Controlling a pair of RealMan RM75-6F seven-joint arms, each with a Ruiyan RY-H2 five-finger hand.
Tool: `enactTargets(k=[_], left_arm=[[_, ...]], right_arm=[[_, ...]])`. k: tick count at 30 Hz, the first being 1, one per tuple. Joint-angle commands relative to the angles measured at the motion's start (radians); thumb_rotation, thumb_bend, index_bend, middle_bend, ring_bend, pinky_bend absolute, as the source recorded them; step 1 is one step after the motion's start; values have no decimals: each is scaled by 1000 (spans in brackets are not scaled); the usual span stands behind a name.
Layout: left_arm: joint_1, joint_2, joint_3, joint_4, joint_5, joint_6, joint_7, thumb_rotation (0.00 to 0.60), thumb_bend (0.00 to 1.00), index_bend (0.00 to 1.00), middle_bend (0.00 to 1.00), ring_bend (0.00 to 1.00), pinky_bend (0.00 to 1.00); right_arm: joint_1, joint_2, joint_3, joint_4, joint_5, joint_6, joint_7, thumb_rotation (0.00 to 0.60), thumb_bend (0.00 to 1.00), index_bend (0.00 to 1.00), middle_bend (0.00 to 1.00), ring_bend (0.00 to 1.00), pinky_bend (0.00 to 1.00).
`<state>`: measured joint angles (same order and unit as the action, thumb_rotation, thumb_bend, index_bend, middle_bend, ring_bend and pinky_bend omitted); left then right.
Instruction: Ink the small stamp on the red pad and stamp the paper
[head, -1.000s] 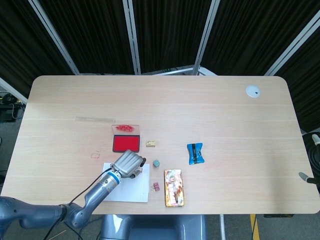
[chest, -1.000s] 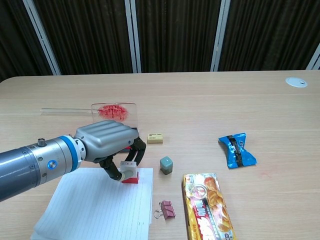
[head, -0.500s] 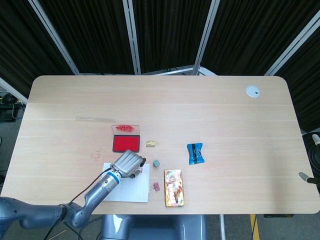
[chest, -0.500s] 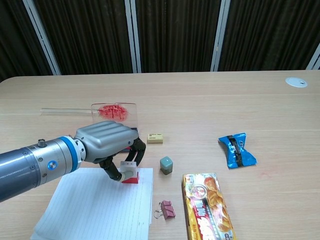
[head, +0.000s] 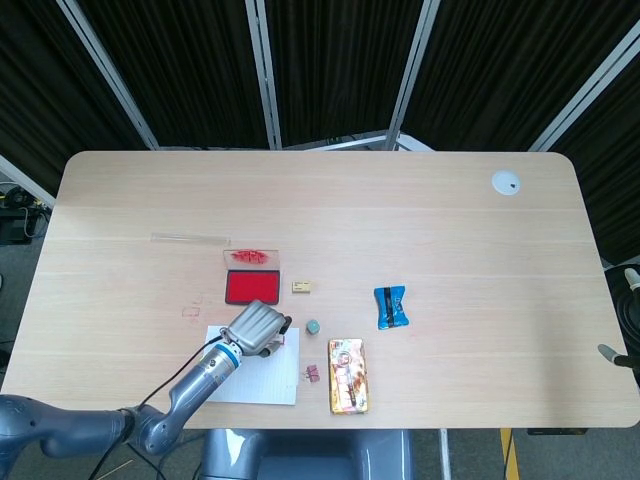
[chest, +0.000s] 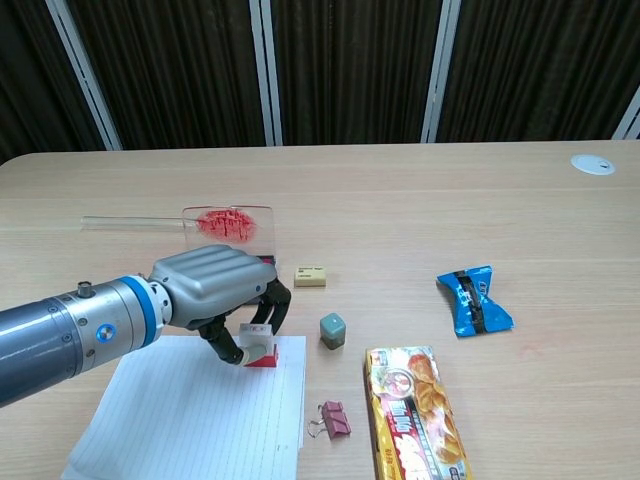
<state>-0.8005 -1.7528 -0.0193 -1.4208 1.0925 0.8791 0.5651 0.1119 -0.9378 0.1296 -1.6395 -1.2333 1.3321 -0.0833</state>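
The left hand (chest: 215, 288) still pinches the small stamp (chest: 260, 346) against the paper (chest: 190, 420), seemingly shifted slightly left and lower.

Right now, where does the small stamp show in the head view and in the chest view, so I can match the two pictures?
Head view: the small stamp is low and left of centre, at the far right corner of the paper, mostly hidden under the left hand.
Chest view: the stamp is lower left of centre, held between the left hand's fingers, its red base on the paper's corner.
Shared landmark: the grey-green cube just right of it.
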Motion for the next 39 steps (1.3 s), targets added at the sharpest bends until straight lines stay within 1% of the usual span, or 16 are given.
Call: enactTargets(k=[1, 11, 13, 18, 22, 28, 31, 35, 39], left_arm=[[1, 0, -1, 1, 0, 0, -1, 600, 427, 576, 557, 854, 919], [3, 17, -15, -16, 20, 22, -4, 600, 427, 575, 557, 854, 919], [5, 31, -21, -38, 17, 22, -17, 600, 427, 574, 556, 854, 919], [7, 81, -43, -102, 15, 21, -52, 600, 427, 574, 555, 853, 919], [15, 142, -62, -167, 33, 41, -89, 600, 428, 574, 554, 853, 919], [30, 226, -85, -218, 41, 77, -113, 600, 425, 573, 554, 853, 919], [40, 252, -86, -207, 31, 83, -125, 600, 425, 573, 554, 853, 919], [55, 272, -75, -149, 7, 61, -161, 600, 417, 570, 553, 853, 919], [71, 283, -51, -74, -1, 20, -218, 600, 414, 568, 551, 851, 918]], right_arm=[[0, 0, 0, 0, 1, -1, 1, 600, 0, 0, 0, 0, 0], [1, -1, -1, 0, 0, -2, -2, 600, 0, 0, 0, 0, 0], [1, -1, -1, -1, -1, -2, -3, 600, 0, 0, 0, 0, 0], [0, -2, -4, -6, -6, 2, -9, 600, 0, 0, 0, 0, 0], [-2, 0, -5, -14, -12, 8, -11, 600, 0, 0, 0, 0, 0], [-3, 2, -7, -20, -21, 13, -11, 600, 0, 0, 0, 0, 0], [-4, 2, -9, -22, -24, 14, -12, 600, 0, 0, 0, 0, 0], [-5, 3, -10, -28, -31, 20, -15, 600, 0, 0, 0, 0, 0], [-7, 2, -12, -33, -35, 24, -21, 600, 0, 0, 0, 0, 0]])
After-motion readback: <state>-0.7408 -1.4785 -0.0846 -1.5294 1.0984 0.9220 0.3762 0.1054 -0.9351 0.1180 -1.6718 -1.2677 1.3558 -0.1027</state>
